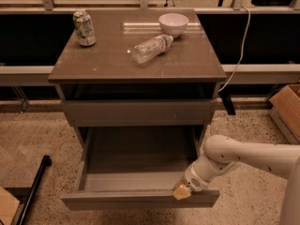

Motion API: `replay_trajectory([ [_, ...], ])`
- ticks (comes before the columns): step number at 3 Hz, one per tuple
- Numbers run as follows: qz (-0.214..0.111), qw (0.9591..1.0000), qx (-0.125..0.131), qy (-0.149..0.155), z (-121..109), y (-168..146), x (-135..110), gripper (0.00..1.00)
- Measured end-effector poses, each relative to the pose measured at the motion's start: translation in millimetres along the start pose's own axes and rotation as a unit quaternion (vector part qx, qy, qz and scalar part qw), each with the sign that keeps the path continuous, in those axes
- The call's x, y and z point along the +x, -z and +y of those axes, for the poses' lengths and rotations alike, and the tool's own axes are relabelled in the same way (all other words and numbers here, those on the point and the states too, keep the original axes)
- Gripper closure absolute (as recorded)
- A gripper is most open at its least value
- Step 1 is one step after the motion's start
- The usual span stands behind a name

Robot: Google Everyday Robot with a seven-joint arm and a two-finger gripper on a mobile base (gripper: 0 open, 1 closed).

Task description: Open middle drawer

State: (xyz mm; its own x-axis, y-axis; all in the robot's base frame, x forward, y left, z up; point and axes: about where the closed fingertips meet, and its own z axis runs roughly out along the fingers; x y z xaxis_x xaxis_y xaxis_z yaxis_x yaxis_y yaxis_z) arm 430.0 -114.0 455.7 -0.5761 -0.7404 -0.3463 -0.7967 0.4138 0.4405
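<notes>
My pincer (182, 191) rests at the top lip of the middle drawer (131, 199), toward its right end. I cannot tell whether it is wide or narrow. The drawer stands pulled far out beyond the counter's (103, 60) front edge, its grey interior showing.

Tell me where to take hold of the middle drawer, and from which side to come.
Grip the top edge of the front of the drawer, coming from above and in front. The front is flat with no handle, and the drawer stands pulled out, so that edge is free. The gripper is at this edge, right of the middle.
</notes>
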Motion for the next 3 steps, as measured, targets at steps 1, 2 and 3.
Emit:
replay_trajectory([
  [1,-0.020,0.9992,0.026,0.023,9.4,7.4,-7.4,0.75],
  [2,-0.017,0.9994,0.022,0.021,9.9,5.4,-6.2,0.50],
  [3,-0.017,0.9994,0.021,0.022,10.6,4.0,-6.1,0.27],
])
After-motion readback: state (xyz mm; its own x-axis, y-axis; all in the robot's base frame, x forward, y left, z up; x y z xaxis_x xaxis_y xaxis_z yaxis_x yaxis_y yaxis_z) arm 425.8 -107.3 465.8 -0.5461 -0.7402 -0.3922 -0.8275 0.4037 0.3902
